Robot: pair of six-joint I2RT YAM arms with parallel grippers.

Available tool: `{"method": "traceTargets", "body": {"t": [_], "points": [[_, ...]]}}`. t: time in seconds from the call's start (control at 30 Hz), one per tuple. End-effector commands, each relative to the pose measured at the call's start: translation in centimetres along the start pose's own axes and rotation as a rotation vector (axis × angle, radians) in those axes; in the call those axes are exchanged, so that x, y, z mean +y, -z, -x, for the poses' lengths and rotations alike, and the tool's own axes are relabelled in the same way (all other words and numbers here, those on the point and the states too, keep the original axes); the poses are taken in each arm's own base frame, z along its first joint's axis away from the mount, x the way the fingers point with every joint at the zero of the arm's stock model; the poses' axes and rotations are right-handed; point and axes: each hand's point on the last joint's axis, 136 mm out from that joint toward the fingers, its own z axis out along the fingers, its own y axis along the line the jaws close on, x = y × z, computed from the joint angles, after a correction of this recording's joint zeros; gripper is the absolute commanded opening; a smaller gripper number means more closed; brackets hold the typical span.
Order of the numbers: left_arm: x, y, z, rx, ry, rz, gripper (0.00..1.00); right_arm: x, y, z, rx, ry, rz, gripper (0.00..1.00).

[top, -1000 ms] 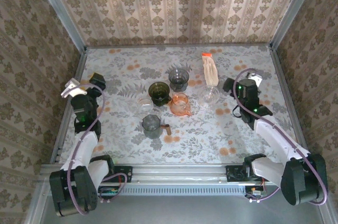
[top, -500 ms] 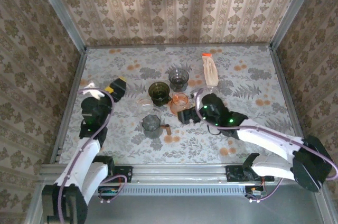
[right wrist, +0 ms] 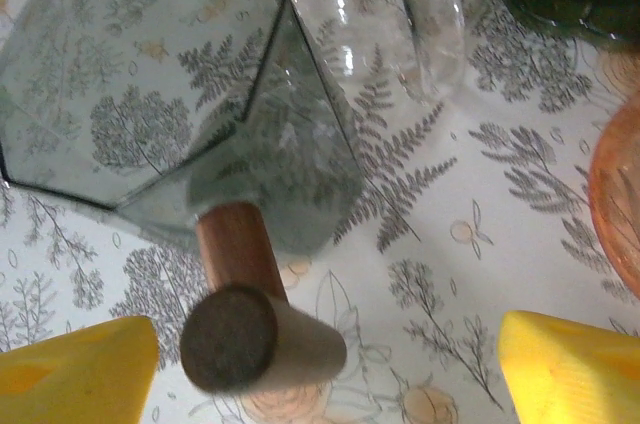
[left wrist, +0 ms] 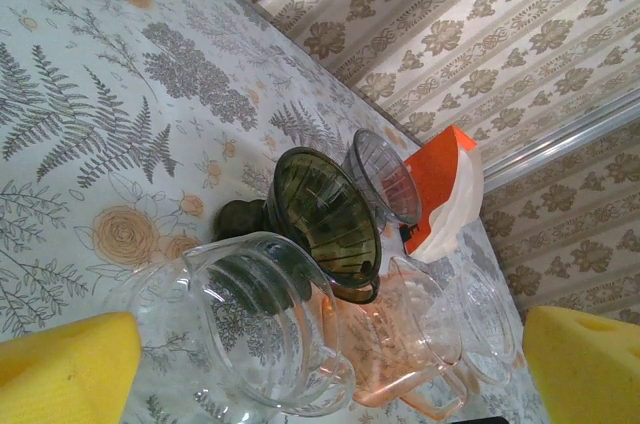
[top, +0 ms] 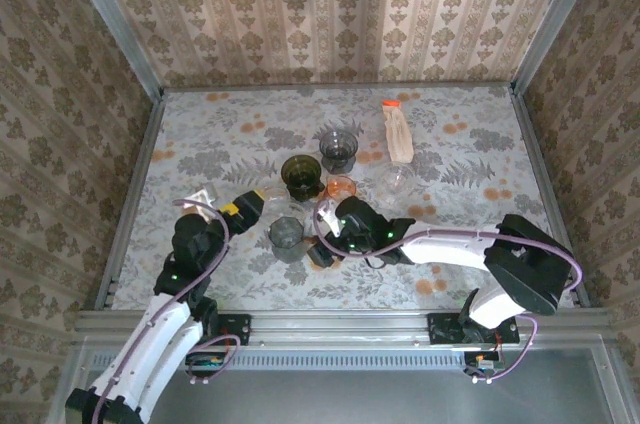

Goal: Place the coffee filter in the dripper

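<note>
- From above: pale beige coffee-filter pack with an orange end (top: 398,136), flat on the floral-patterned surface (top: 200,134), right of centre toward the far side, well apart from both claws.
- Long axis running near to far, orange end toward the back wall, plain end just beyond a clear glass dripper (top: 397,180).
- Left claw (top: 225,206) at the left edge of the dripper cluster; right claw (top: 322,236) just beside a grey hexagonal glass dripper (top: 286,237).
- From the left wrist: filter pack behind a dark green glass dripper (left wrist: 325,219) and a smoky glass dripper (left wrist: 385,176), orange part above, white paper below.
- Yellow pads (left wrist: 65,369) spread wide, gripping nothing.
- From the right wrist: pads likewise wide apart, the hexagonal dripper's wooden handle (right wrist: 250,294) lying between them, touched by neither.
</note>
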Motion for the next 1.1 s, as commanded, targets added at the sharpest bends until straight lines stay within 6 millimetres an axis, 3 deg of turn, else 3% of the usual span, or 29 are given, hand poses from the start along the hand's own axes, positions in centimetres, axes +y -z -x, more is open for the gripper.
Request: {"method": "traceTargets", "body": {"t": [0.0, 0.3, 0.67, 0.87, 1.07], "points": [[0.8, 0.1, -0.6, 0.011, 0.024, 0.025, 0.99, 1.6, -0.4, 2.1, -0.050, 0.057, 0.072, 0.83], [0.4, 0.0, -0.6, 0.012, 0.028, 0.012, 0.99, 2.6, -1.1, 1.1, 0.003, 0.136, 0.072, 0.51], [-0.2, 0.0, -0.3, 0.018, 0.027, 0.000, 0.99, 3.7, 0.0, 0.1, 0.038, 0.239, 0.024, 0.23], [-0.7, -0.5, -0.5, 0.053, 0.031, -0.007, 0.99, 3.2, 2.1, -1.4, 0.045, 0.213, -0.037, 0.21], [-1.4, -0.9, -0.6, 0.064, 0.027, -0.025, 0.99, 2.2, 4.9, -4.4, 0.071, 0.155, -0.120, 0.21]]}}
